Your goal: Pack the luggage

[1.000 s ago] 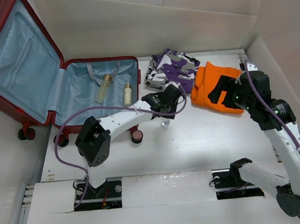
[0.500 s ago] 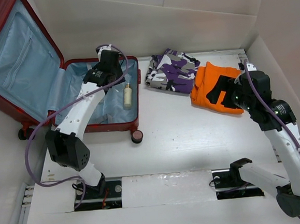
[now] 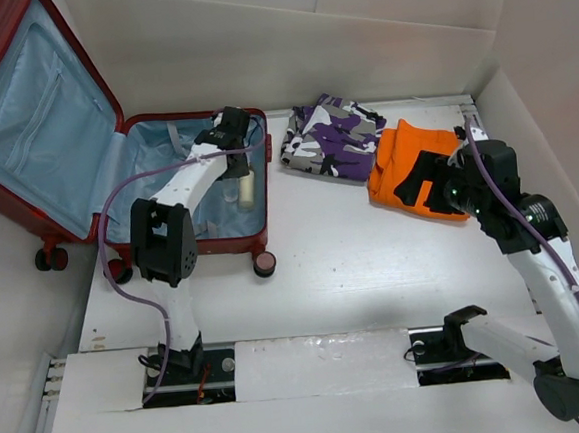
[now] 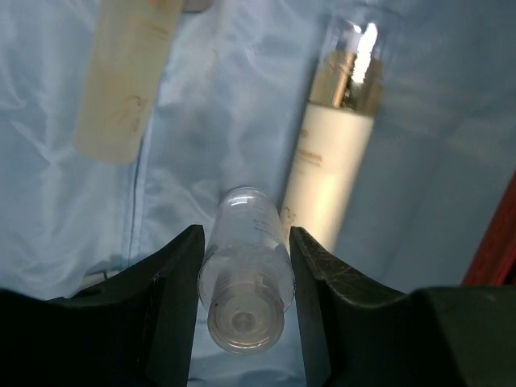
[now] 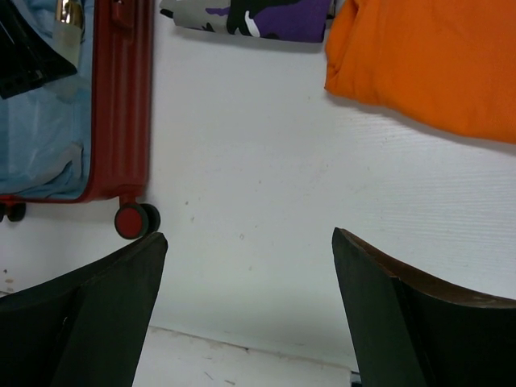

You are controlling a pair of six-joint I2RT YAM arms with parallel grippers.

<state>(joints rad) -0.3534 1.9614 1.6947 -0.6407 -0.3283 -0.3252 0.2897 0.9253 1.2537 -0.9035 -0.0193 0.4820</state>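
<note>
The luggage [image 3: 32,126] lies open at the far left of the table [image 3: 374,270], its lid leaning back on the wall and its base flat with the blue lining up, so things can be dropped straight in. The left gripper [image 4: 246,242] hangs over that base, fingers clamped on a clear bottle [image 4: 246,282], probably to lay it in the gap between the cream bottle [image 4: 326,177] and the tan bottle [image 4: 121,89] resting on the lining. The right gripper [image 5: 250,310] hovers with fingers wide apart and nothing between them, near the orange cloth [image 5: 427,56], which lies just beside a camouflage cloth [image 3: 329,138]; both seem unpacked as yet. The table is white and bare in the middle, boxed in by pale walls [image 3: 356,41].
</note>
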